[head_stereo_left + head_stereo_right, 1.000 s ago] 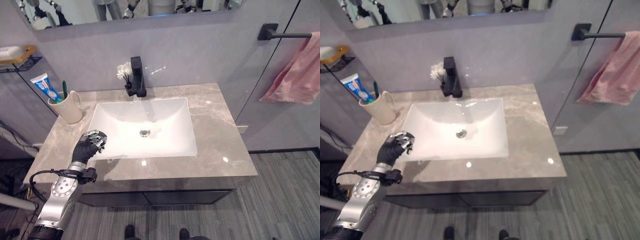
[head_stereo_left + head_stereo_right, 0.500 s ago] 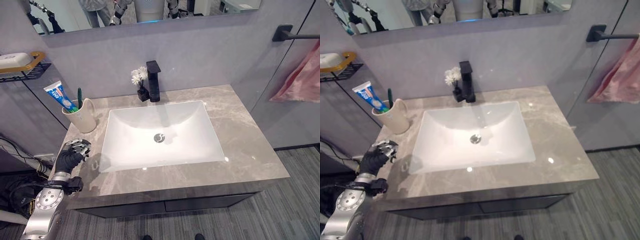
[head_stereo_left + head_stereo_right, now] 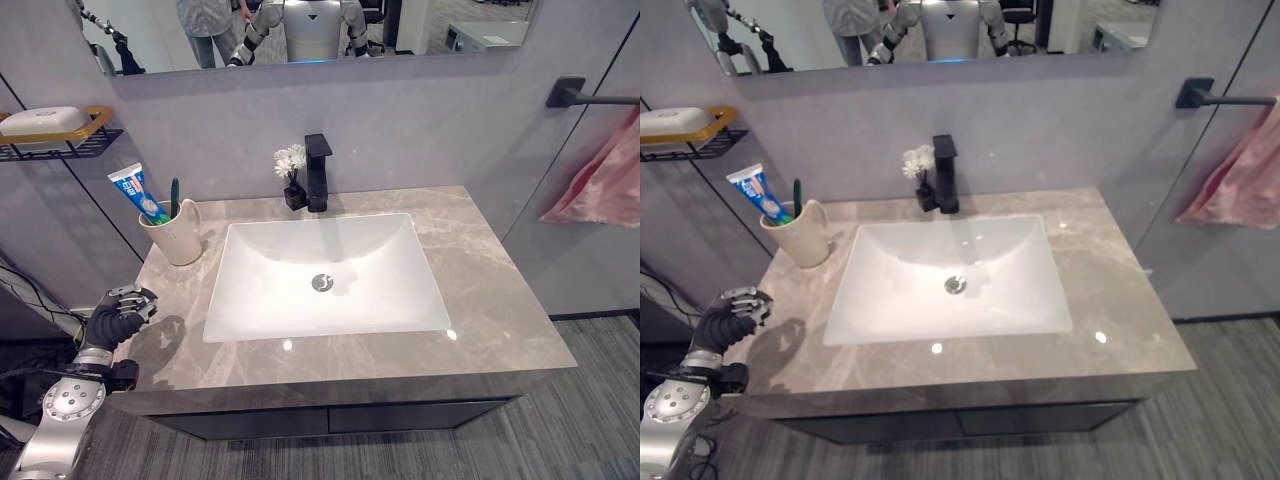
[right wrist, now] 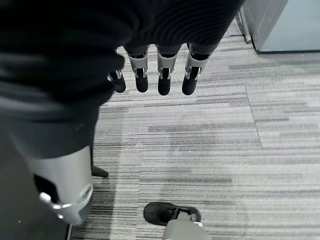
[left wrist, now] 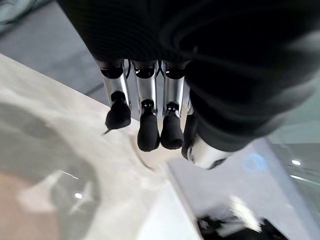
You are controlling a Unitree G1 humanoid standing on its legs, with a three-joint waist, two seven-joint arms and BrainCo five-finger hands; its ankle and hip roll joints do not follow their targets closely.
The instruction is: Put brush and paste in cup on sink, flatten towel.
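Observation:
A cream cup (image 3: pixel 181 236) stands on the grey marble counter (image 3: pixel 480 300) at the back left of the white basin (image 3: pixel 325 275). A blue-and-white toothpaste tube (image 3: pixel 135 193) and a green toothbrush (image 3: pixel 174 194) stand upright in it. A pink towel (image 3: pixel 600 185) hangs bunched from the black bar (image 3: pixel 590 98) on the right wall. My left hand (image 3: pixel 115 318) hovers by the counter's front left corner, fingers (image 5: pixel 147 130) curled on nothing. In its wrist view my right hand (image 4: pixel 162 75) hangs over the striped floor with relaxed fingers.
A black faucet (image 3: pixel 317 172) and a small vase of white flowers (image 3: pixel 290 162) stand behind the basin. A wire shelf (image 3: pixel 60 135) with a soap bar is on the left wall. A mirror (image 3: pixel 300 30) runs above.
The camera has shifted, so the whole scene sits differently. My left hand has drawn back from the basin's left rim to the counter's front left corner, still curled.

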